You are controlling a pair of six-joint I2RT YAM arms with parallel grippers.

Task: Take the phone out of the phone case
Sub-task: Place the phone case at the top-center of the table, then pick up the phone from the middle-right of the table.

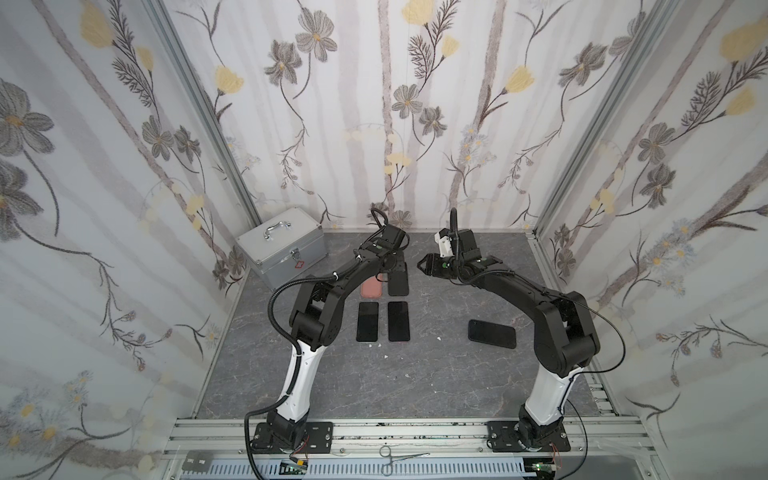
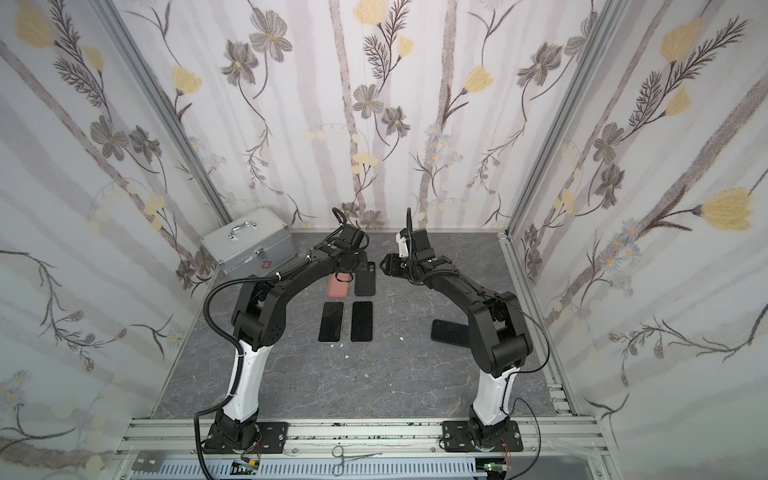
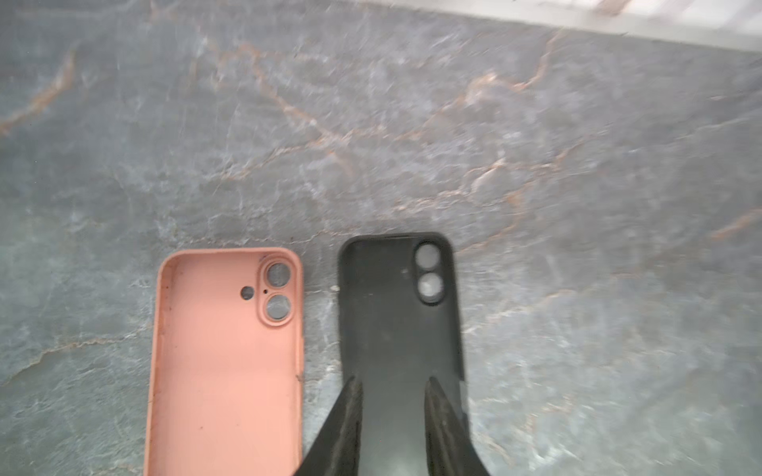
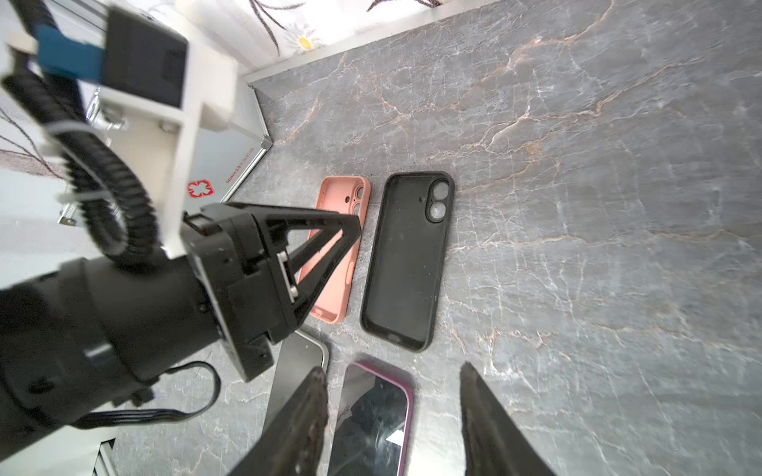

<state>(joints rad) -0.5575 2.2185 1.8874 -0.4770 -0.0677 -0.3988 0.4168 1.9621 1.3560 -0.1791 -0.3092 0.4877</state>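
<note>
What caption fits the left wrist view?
Left gripper open over the empty black case, empty pink case beside it on the marble table.

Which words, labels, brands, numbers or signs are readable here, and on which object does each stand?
No word is readable.
Red badge with white clover shape: on the silver box.
Small red print beside the badge: too blurred to read.
Pink case, black case: no text seen.

Red four-petal emblem (image 4: 201,189) on the silver case (image 4: 224,158), small red lettering beside it unreadable.
</note>
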